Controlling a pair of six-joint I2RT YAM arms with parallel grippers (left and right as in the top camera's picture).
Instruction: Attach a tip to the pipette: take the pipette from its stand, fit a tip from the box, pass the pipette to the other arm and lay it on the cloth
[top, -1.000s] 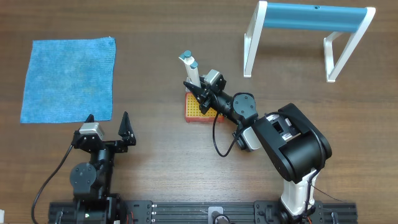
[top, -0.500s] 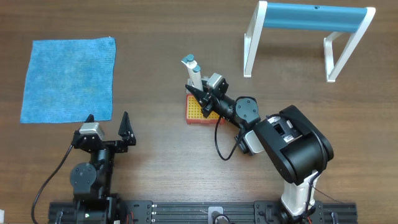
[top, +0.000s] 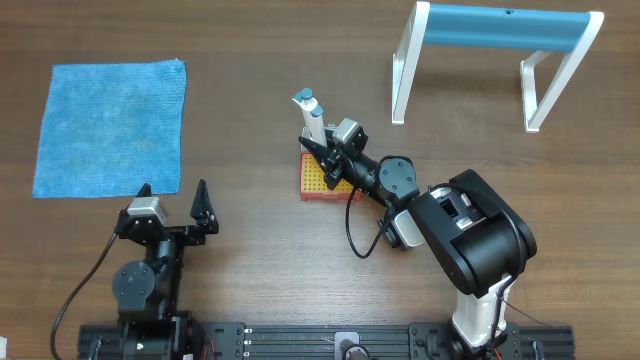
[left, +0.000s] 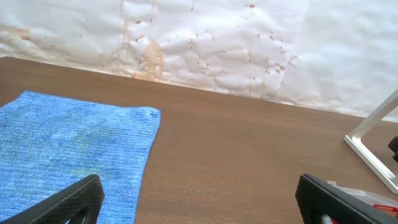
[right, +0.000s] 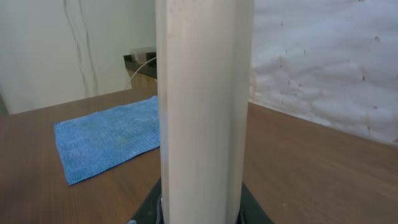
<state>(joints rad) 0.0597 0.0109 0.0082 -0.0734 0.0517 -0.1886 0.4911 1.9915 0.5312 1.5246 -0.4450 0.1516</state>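
Far left: blue cloth (top: 110, 128) lies flat and bare on the table (top: 250, 90). Nothing laid on it, so the last step is open.

Left gripper (top: 173, 186) is raised, close to its own base, just off the cloth's near right corner. Fingers spread wide, nothing between them. Its wrist view looks along the cloth's right edge toward the far wall.

Centre: pipette (top: 312, 115) is off its stand, upright in the right gripper (top: 318, 146), which is clamped around the white barrel. The barrel fills the middle of the right wrist view, with the cloth beyond it. The pipette stands over the red-and-yellow tip box (top: 318, 177). Its lower end is hidden by the gripper, so I cannot tell whether a tip is seated.

Judgement: removal from the stand is done and tip fitting is the step in hand. Handover and laying on the cloth remain.

Right: blue-barred white stand (top: 500, 60) is empty, well apart from the box.

Room: a broad open strip of table lies between the left gripper and the tip box, good for the handover. The right arm's cable (top: 350, 225) loops near the box's right edge; watch it when the arm swings.
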